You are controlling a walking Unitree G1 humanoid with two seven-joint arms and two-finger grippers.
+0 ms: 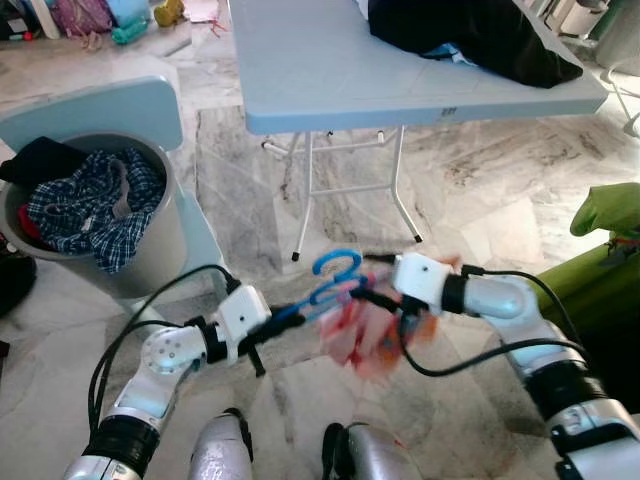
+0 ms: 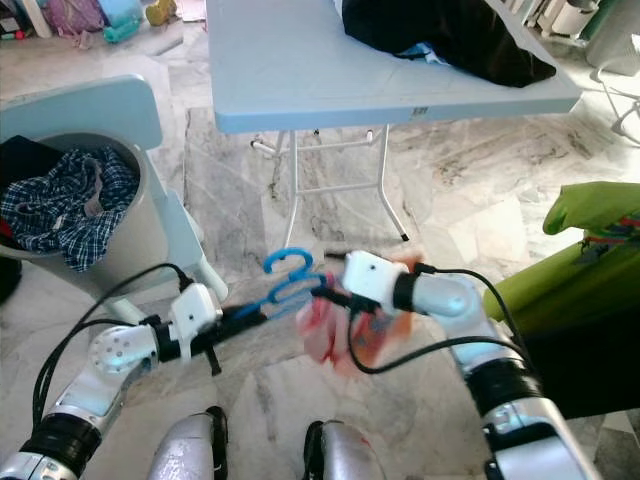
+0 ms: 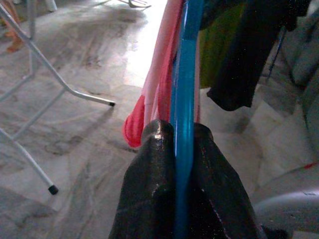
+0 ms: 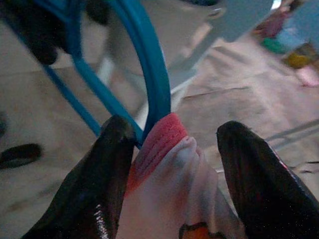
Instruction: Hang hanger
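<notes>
Now, hanger (image 1: pixel 335 280) is low in front of me, above the floor, between my grippers | left gripper (image 3: pixel 182 149) clenched on its blue bar | right gripper (image 4: pixel 172 149) has fingers spread around the pink cloth (image 1: pixel 360 335) at the hanger | risk: cloth slides off, because nothing pinches it | risk: hanger twists in my left grip.

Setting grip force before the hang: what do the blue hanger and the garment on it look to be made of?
The blue hanger looks like glossy moulded plastic: smooth, uniform colour, sheen along its edge. The garment appears to be soft knit fabric, pink-red and white, with a ribbed edge that bunches between the right gripper fingers.
</notes>
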